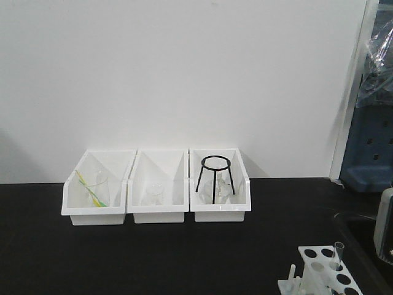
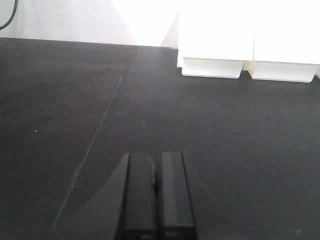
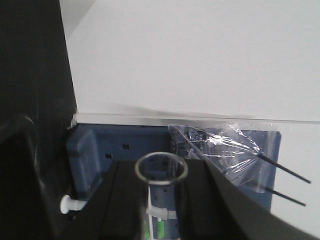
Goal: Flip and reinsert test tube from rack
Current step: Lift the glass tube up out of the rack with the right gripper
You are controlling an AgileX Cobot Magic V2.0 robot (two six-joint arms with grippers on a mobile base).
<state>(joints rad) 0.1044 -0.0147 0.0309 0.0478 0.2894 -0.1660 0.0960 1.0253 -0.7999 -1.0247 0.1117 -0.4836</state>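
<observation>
Exterior front-facing: shows the rack [image 1: 319, 276] at the lower right of the black table [image 1: 153, 258], cut by the frame's edge, with the test tube [image 1: 338, 257] standing mouth up in a hole on its right side, leaning slightly. Also shows three white bins [image 1: 156, 215] side by side against the wall, well apart from the rack, the rightmost holding a black tripod [image 1: 215, 178]. Right wrist-mounted: looks nearly level past a tube's open rim between the two dark fingers of the right gripper [image 3: 161, 170]; cannot tell whether pinching or merely flanking. Left wrist-mounted: shows the left gripper [image 2: 156, 159] low over the table, jaws pressed together.
</observation>
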